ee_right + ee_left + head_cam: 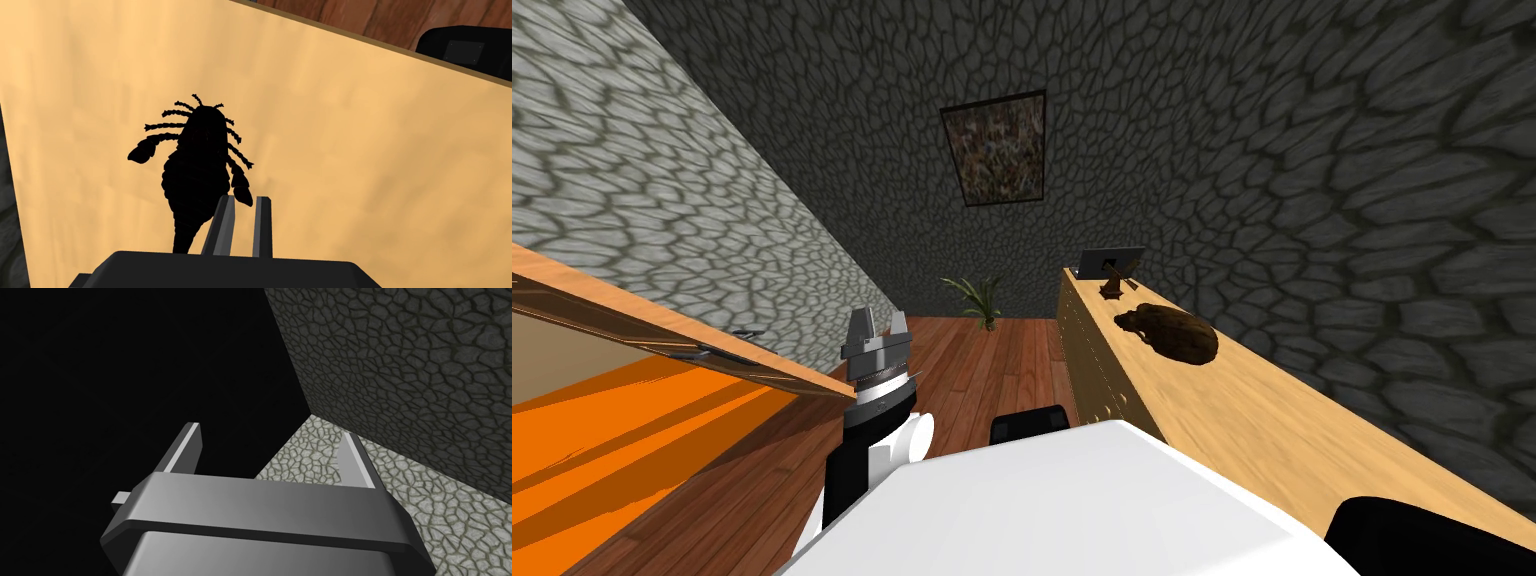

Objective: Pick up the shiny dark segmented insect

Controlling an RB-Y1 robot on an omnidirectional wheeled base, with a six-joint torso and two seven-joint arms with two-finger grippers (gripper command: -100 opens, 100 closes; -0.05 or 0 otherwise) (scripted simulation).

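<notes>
The insect (197,165) is black and segmented, with thin jointed legs and two claw-like limbs. It lies on a light wooden top (375,150). My right gripper (244,200) sits just past its tail end, beside the body. The fingers stand close together with a narrow gap, and one claw-like limb reaches in between their tips. In the head view this top is the long dresser (1272,420) on my right. My left gripper (878,322) is raised on my left side, open and empty (272,435).
Farther along the dresser lie a brown lumpy object (1172,333) and a small dark stand with a frame (1109,262). A stone wall runs behind the dresser. An open wooden door with an orange floor beyond it (632,420) is on my left. A potted plant (980,300) stands at the far wall.
</notes>
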